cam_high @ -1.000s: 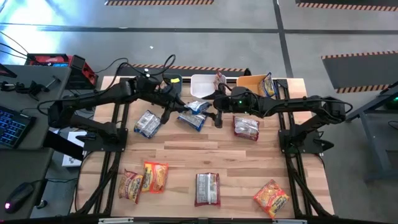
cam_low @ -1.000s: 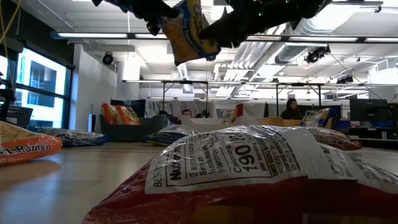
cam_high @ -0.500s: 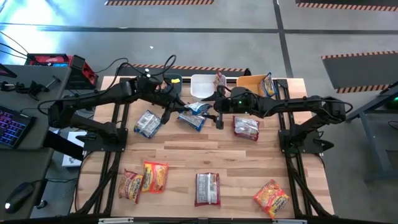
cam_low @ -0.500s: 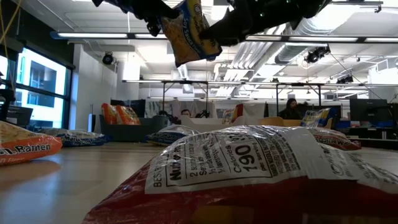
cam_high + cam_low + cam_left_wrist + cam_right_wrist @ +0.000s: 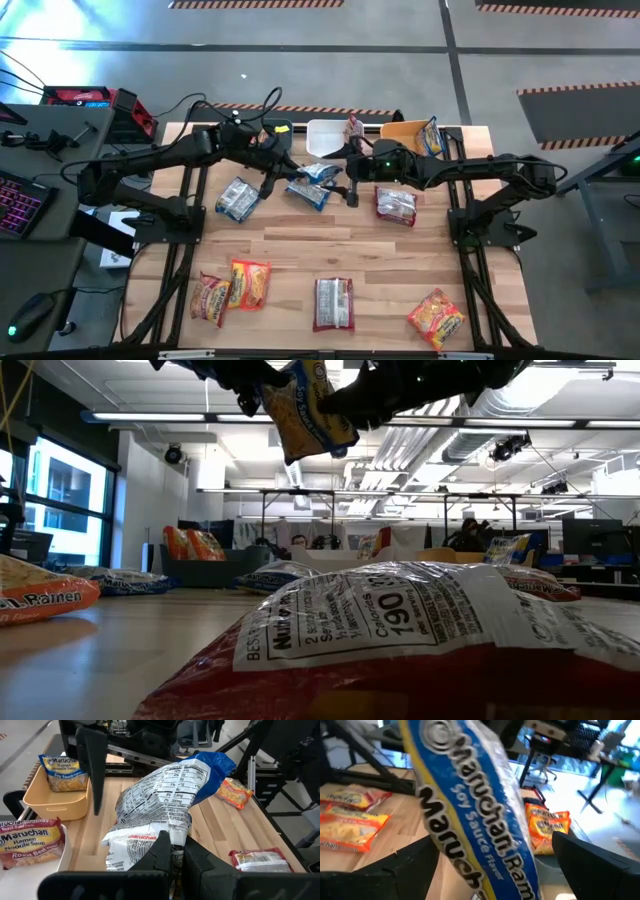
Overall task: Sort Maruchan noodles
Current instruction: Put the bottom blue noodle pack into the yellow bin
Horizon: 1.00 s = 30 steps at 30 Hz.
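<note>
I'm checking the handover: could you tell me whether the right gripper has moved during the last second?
Yes, slightly: the right gripper edged away from the maroon packet, toward the white bin.

Looks like an open-plan robotics lab inside an office floor. Wooden table (image 5: 300, 250) bolted into a dark metal frame, grey concrete floor (image 5: 300, 25) striped with hazard tape (image 5: 575, 88). Off to the side, a desk with a backlit keyboard (image 5: 18, 198) and mouse (image 5: 30, 315). Beyond, exposed ceiling ducts (image 5: 420, 455), long light strips (image 5: 200, 417), workbenches, a seated person (image 5: 466, 533).
</note>
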Motion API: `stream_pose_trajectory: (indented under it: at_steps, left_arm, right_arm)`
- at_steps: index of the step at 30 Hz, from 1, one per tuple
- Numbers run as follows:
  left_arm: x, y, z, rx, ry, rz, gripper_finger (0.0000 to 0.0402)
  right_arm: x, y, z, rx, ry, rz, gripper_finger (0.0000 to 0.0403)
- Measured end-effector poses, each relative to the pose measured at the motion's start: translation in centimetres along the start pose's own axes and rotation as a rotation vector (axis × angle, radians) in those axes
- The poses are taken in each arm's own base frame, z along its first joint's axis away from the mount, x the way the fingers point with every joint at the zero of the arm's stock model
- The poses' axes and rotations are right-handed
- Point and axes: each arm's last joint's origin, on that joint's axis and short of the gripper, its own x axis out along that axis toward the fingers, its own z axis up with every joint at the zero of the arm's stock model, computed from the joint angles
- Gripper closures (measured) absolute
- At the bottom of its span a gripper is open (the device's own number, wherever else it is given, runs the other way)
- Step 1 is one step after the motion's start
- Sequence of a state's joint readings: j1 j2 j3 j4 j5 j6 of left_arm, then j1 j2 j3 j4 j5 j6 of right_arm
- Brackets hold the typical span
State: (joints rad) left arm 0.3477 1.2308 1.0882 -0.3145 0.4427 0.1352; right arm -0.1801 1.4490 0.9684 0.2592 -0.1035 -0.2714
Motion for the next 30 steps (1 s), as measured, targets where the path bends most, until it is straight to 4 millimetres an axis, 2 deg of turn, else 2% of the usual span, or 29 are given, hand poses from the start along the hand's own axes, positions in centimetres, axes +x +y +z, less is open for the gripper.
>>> stream_pose_trajectory:
  at_steps: [3, 7, 21, 25, 30]
  left_arm:
    - [0.00, 0.00, 0.00, 0.000, 0.000, 0.000, 0.0397]
    - [0.00, 0.01, 0.10, 0.004, -0.010, 0.001, 0.0397]
    - [-0.01, -0.09, 0.36, -0.024, -0.038, -0.044, 0.0393]
    - [-0.01, -0.07, 0.49, -0.041, -0.050, -0.040, 0.0373]
    - [-0.12, 0.05, 0.51, -0.034, -0.052, -0.025, 0.0327]
  right_arm:
    - [0.06, 0.70, 0.22, -0.076, -0.010, 0.025, 0.0036]
    - [0.09, 1.11, 0.45, -0.061, -0.024, 0.032, 0.0051]
    - [0.10, 1.04, 0.44, -0.093, -0.019, 0.008, 0.0180]
    - [0.10, 1.04, 0.51, -0.106, -0.026, 0.006, 0.0220]
    - [0.10, 1.04, 0.50, -0.115, -0.025, 0.007, 0.0278]
